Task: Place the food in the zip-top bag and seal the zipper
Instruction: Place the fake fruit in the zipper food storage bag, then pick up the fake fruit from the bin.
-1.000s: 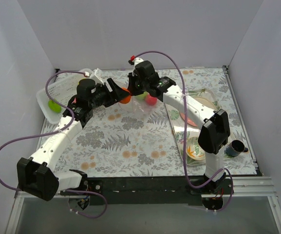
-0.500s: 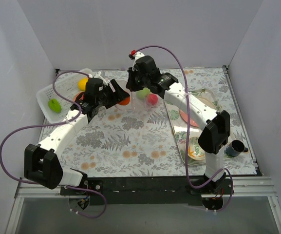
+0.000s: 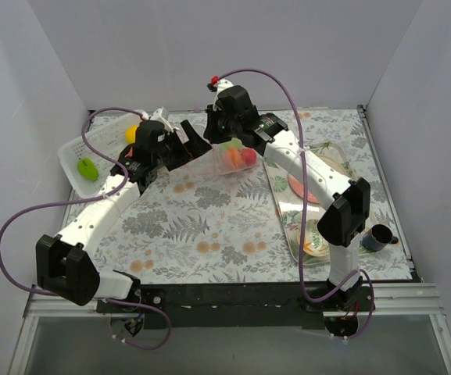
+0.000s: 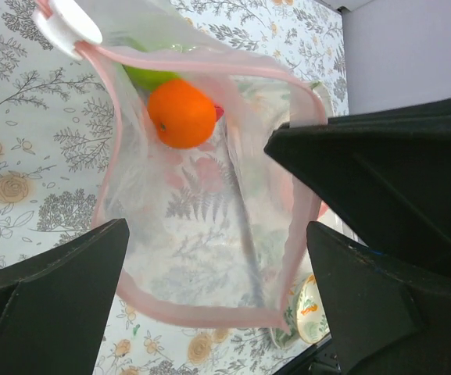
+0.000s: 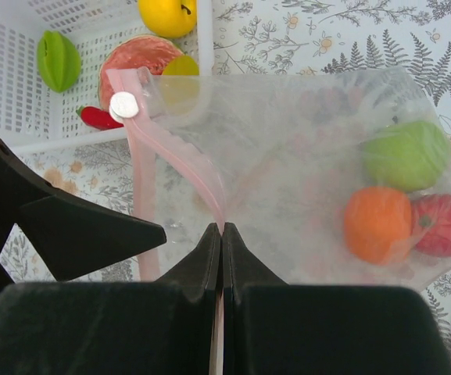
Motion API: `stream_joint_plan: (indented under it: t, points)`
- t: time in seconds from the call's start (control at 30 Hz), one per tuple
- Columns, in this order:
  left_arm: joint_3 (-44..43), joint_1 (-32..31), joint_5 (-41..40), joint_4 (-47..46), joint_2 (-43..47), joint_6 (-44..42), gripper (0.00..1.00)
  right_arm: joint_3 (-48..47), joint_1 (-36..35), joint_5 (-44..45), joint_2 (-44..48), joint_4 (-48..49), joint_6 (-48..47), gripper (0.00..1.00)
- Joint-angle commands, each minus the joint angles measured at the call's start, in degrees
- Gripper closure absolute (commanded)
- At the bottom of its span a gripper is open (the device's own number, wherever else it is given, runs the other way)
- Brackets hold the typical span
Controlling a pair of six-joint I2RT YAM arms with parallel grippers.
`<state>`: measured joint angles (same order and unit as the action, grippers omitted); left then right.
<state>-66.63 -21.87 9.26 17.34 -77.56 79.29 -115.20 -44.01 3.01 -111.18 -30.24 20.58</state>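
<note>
On the far left of the counter [image 3: 209, 226] stands a white basket [image 3: 73, 152], and some of the food lies in it: a yellow lemon [image 5: 166, 14], a watermelon slice [image 5: 135, 56], a green piece [image 5: 59, 58] and a small red piece [image 5: 98, 118]. None of these are in the bag yet.

Next to the basket is the left gripper [image 4: 217, 226]. Its fingers are spread wide and hold nothing. The mouth of the bag hangs in the gap between them.

The clear bag [image 5: 311, 180] is in the middle, between the two arms, and it looks lifted up off the counter. Three fruits sit down in its far end: an orange [image 5: 377, 223], a green apple [image 5: 409, 154] and a red apple [image 5: 444, 225]. The pink zipper [image 5: 141, 195] makes a big open loop, so the bag is not shut. The little white slider [image 5: 123, 105] sits at one end of the strip.

To the right, the right gripper [image 5: 222, 228] is pinched tight on the pink zipper and holds the bag up by it.

So I think the job is partly done: three fruits are in, the basket fruits are left to go in, and then the zipper must be pulled shut
</note>
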Motion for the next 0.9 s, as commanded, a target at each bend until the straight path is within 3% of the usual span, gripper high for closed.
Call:
stream_joint_plan:
  t: [0.0, 0.2, 0.37, 0.63, 0.87]
  points:
    - [-2.45, -0.11, -2.57, 1.90, 6.27, -1.33, 0.03, -6.52, -0.11, 2.09, -0.71, -0.69, -1.85, 0.99]
    - [-7.37, 3.58, -13.46, 5.86, 9.80, -2.99, 0.04, -8.11, 0.50, 2.62, -0.53, -1.57, -2.74, 0.99]
    - [-10.01, 13.41, -11.28, 4.28, 3.39, -2.21, 0.03, -7.07, 0.77, 1.22, -1.15, -0.88, -2.65, 0.99]
    - [-17.82, 19.14, -20.49, 0.07, -17.52, -6.77, 0.02, -6.01, 0.94, -1.42, -0.36, 0.53, -2.91, 0.99]
    - [-29.60, 24.41, -23.31, 2.51, -34.05, -9.15, 0.02, 1.37, 1.03, -2.57, 3.86, 4.04, -3.00, 0.99]
